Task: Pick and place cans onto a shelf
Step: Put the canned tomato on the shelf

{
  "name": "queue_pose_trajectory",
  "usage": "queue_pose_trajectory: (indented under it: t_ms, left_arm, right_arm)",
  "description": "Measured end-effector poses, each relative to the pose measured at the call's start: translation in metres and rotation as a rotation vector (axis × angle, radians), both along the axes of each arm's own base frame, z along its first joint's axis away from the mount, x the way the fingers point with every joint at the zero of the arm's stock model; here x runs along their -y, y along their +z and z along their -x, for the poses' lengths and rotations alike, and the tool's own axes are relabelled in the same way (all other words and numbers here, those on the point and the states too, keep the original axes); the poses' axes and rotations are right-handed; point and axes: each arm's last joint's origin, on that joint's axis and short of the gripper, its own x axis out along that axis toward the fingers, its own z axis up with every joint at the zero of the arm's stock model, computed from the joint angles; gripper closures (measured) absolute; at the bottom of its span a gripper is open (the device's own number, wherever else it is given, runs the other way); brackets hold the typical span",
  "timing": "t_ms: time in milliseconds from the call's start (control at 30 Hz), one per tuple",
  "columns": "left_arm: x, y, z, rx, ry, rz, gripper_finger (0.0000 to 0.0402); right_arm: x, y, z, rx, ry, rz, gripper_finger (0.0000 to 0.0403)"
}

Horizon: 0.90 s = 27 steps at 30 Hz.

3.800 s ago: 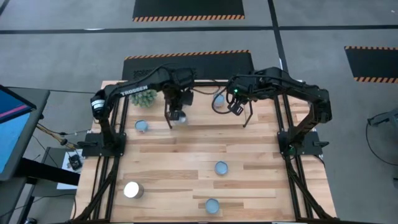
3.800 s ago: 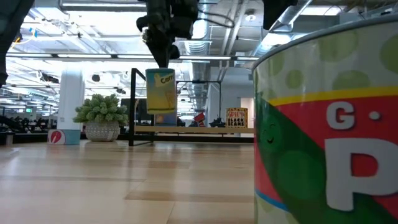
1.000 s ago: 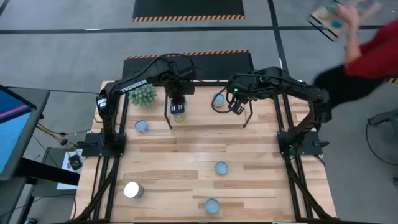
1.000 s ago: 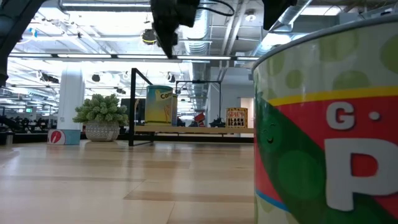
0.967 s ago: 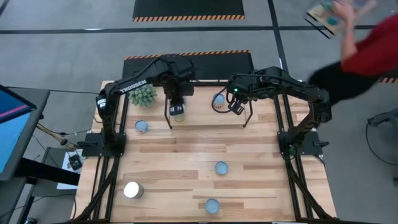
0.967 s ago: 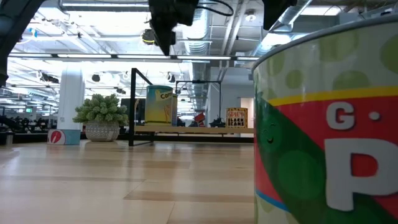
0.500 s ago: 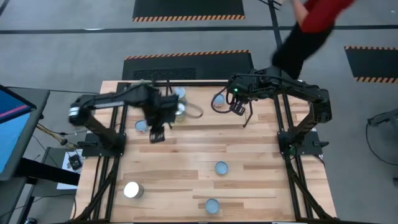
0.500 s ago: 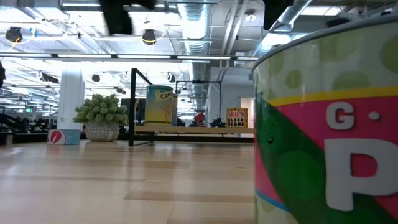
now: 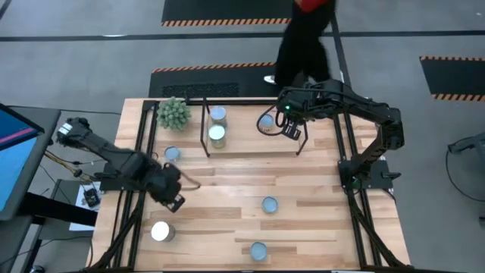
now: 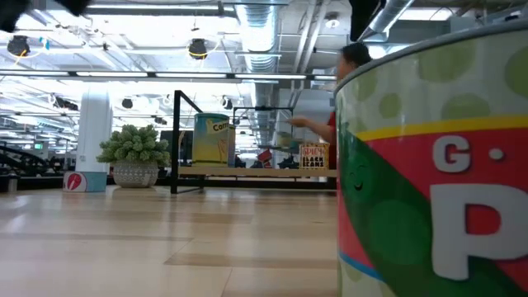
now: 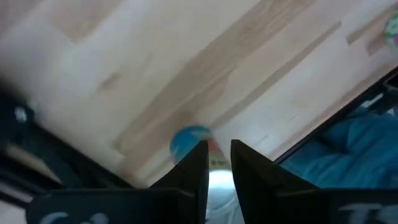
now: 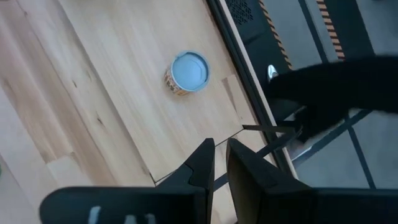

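Three cans stand on the shelf [image 9: 250, 144] at the far side: two at its left end [image 9: 218, 114] [image 9: 217, 134] and one [image 9: 265, 121] farther right, which also shows in the right wrist view [image 12: 189, 71]. In the low view a yellow can [image 10: 214, 140] and a dark-labelled can [image 10: 313, 155] stand on the shelf board. More cans stand on the table [image 9: 173, 154] [image 9: 269, 204] [image 9: 161, 231] [image 9: 258, 252]. My left gripper [image 9: 173, 199] hangs slightly open and empty over the table's left side, above a blue-topped can [image 11: 189, 142]. My right gripper [image 9: 292, 130] is slightly open and empty over the shelf's right part.
A spiky green potted plant [image 9: 173, 114] stands at the far left beside the shelf. A person [image 9: 303, 38] walks just beyond the table's far edge. One can [image 10: 429, 165] stands right in front of the low camera. Bare wood lies in the table's middle.
My left gripper has swung away from the shelf's left end, toward the table's left and near edges, leaving the yellow can standing on the shelf. The person has walked leftward behind the far edge.
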Motion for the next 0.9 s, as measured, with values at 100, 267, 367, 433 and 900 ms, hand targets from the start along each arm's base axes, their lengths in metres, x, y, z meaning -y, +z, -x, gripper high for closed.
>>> queue_pose_trajectory:
  t_ms: [100,267,367,433,900]
  left_arm:
    - [0.019,-0.009,0.013,-0.064,-0.027,0.012,0.0347]
    - [0.039,-0.015,0.032,-0.125,-0.038,0.020,0.0347]
    - [0.047,-0.014,0.037,-0.095,-0.024,0.027,0.0347]
    - [0.052,-0.015,0.038,-0.064,-0.031,0.016,0.0347]
    - [0.077,-0.041,0.032,-0.149,-0.073,-0.091,0.0347]
  right_arm:
    - [0.004,0.000,0.001,0.001,-0.014,0.000,0.0338]
    - [0.009,0.000,0.002,0.012,-0.043,-0.001,0.0338]
    - [0.012,0.000,0.002,0.023,-0.073,-0.006,0.0338]
    - [0.012,0.000,0.003,0.028,-0.082,-0.009,0.0338]
    - [0.012,0.000,0.002,0.031,-0.084,-0.009,0.0338]
